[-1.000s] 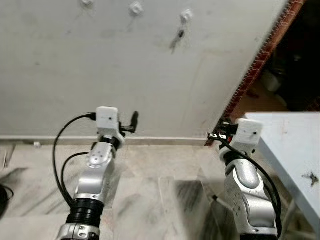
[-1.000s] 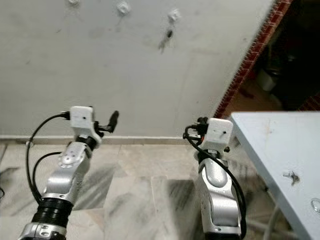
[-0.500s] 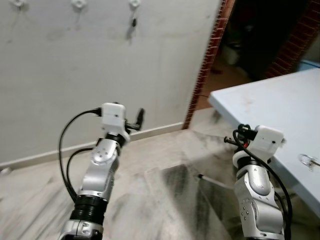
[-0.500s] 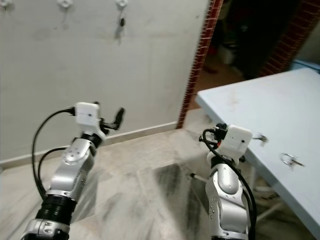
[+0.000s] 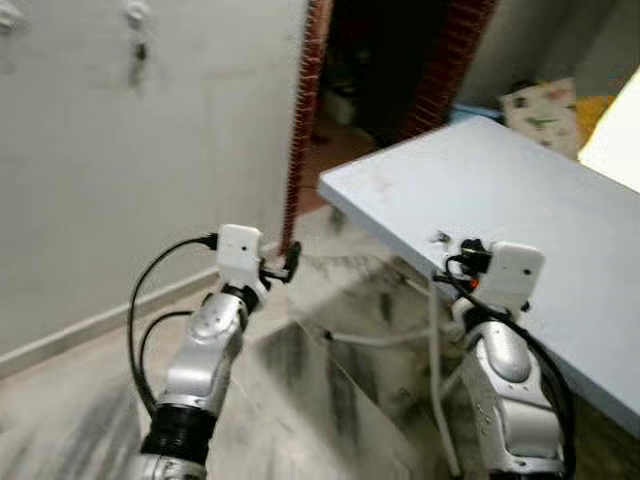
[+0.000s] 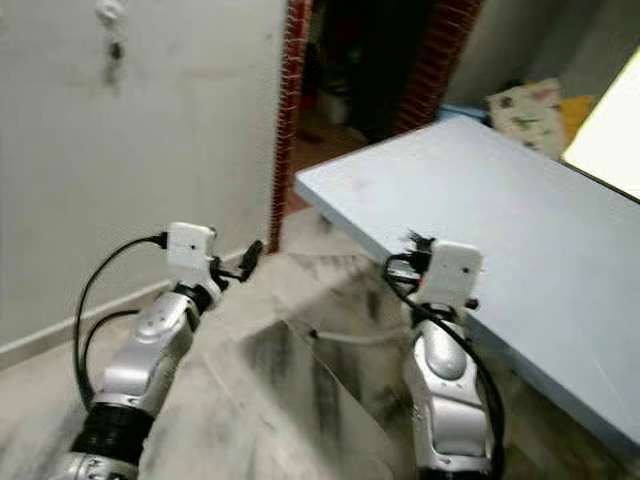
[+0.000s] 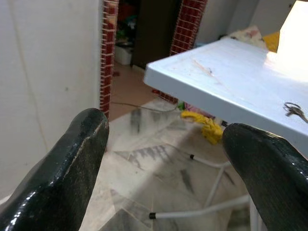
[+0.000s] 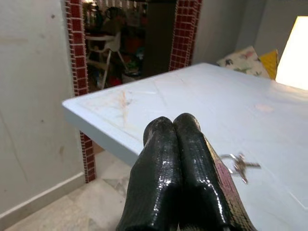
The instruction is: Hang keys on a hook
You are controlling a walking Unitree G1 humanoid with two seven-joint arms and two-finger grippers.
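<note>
Pale blue table [image 5: 560, 210] sits on my right, and the keys [image 8: 239, 165] lie flat on top of it, just past my right gripper [image 8: 179, 126]. That gripper has its two black fingers pressed tight together with nothing between them. My left gripper [image 7: 163, 139] is held out over the marble floor [image 5: 330, 370], fingers spread wide apart and holding nothing. Far off on my left, white hooks [image 5: 136, 14] stick out of the grey wall [image 5: 150, 160]. A red brick doorway [image 5: 303, 100] stands between the wall and the table.
</note>
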